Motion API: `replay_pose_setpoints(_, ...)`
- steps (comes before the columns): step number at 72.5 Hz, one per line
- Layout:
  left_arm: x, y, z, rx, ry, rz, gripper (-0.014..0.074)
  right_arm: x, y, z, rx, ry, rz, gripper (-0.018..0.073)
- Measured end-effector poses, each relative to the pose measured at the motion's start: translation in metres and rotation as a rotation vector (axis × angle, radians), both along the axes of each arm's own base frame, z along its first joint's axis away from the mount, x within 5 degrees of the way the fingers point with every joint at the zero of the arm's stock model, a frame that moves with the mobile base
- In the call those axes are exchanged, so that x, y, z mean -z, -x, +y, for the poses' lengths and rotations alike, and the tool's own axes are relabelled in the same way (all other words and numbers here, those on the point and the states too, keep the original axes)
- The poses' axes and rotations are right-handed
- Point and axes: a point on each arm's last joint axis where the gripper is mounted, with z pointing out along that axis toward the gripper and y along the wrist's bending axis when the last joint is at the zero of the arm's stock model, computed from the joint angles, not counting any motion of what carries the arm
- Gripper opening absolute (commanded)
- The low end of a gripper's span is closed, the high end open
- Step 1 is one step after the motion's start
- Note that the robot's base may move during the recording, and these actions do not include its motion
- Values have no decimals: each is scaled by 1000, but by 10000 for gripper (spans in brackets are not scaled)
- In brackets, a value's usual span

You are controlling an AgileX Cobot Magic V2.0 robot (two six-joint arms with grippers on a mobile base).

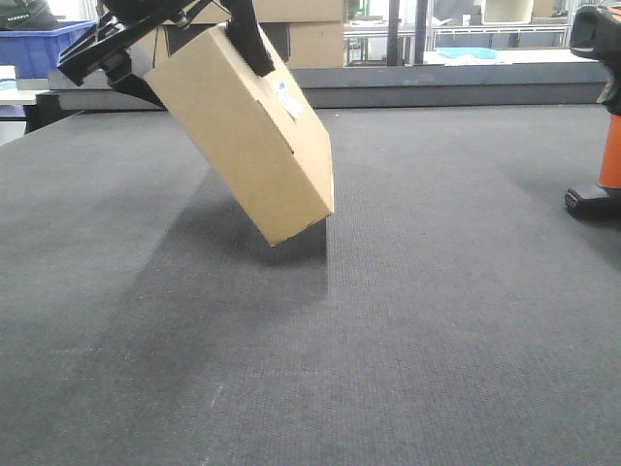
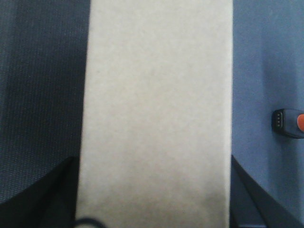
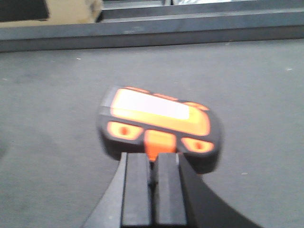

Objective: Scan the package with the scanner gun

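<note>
Package (image 1: 243, 136) hangs tilted, pinched in left jaws; right jaws pressed together by scanner gun (image 3: 159, 123).

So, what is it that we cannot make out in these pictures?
Sticker on the package: too small to read, front view.
Scanner gun: cut by the front view's right edge; blurred in the right wrist view.
Right gripper: whether it touches the gun; its own fingers hide the contact.
</note>
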Motion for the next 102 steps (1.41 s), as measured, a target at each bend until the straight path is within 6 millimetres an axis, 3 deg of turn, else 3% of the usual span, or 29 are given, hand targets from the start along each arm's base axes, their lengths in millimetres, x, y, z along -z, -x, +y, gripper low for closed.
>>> replay_pose_setpoints(26,0,0,0,2,-2,1,-111,4,2,-5,6,28,55,-168)
replay_pose_setpoints(41,0,1,0,4,-3,6,-111,6,-5,-6,29,-36,-14,-168)
replay_pose_setpoints(62,1,1,0,4,-4,8,-111,43,-4,-7,42,-64,-54,-168)
replay_pose_setpoints(98,1,1,0,4,-4,8,-111,75,-16,-9,48,-71,7,-168)
replay_pose_setpoints(102,1,1,0,5,-6,7,-111,77,-17,-9,48,-72,17,-127)
